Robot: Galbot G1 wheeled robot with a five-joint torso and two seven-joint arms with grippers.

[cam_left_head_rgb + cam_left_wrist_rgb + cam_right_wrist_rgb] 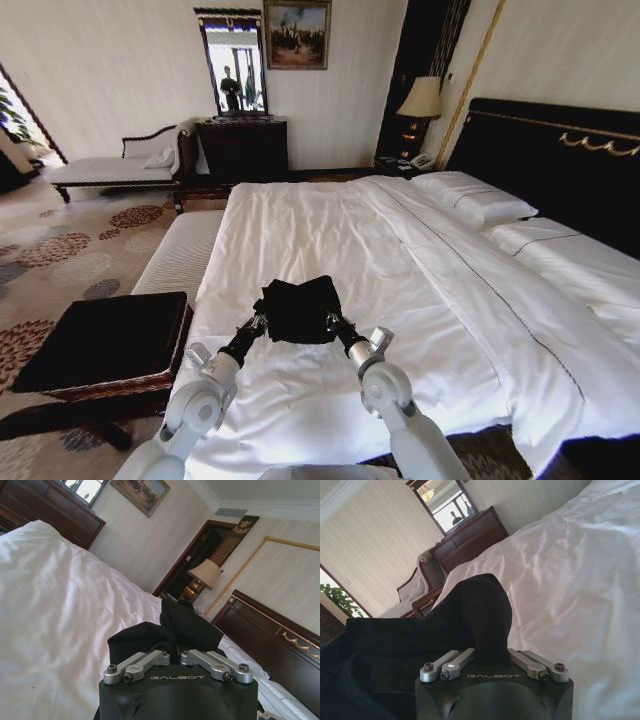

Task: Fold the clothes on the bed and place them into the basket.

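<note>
Gripping bunched black T-shirt (298, 309) widthwise, left pincer (259, 322), right pincer (334, 322), above bed (330, 230)

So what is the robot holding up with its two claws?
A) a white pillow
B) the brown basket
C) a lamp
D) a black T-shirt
D: the left gripper and the right gripper each pinch a side of the bunched black T-shirt above the white bed; both wrist views show black fabric caught between the fingers.
</note>
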